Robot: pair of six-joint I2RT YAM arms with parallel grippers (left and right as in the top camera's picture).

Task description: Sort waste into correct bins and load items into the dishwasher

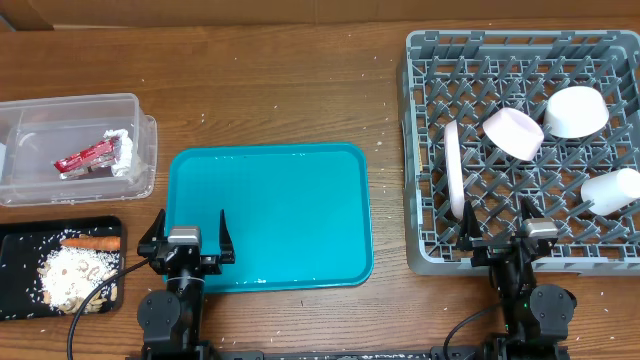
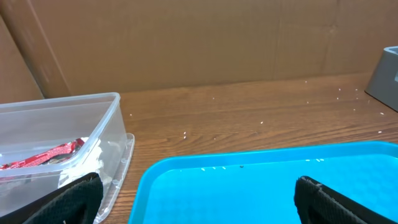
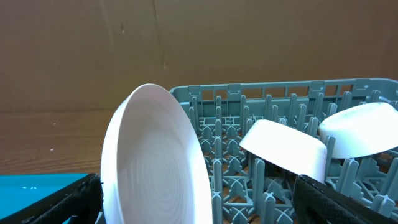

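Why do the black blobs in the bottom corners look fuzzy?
Left wrist view: they are the left gripper fingers, close to the lens, so soft; tiny glints on the flat teal plastic tray. Right wrist view: right gripper fingers likewise.

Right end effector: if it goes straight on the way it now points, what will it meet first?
Probably the large white plate, standing on edge in the grey dish rack. It lies ahead of the open right end effector; its distance is unclear.
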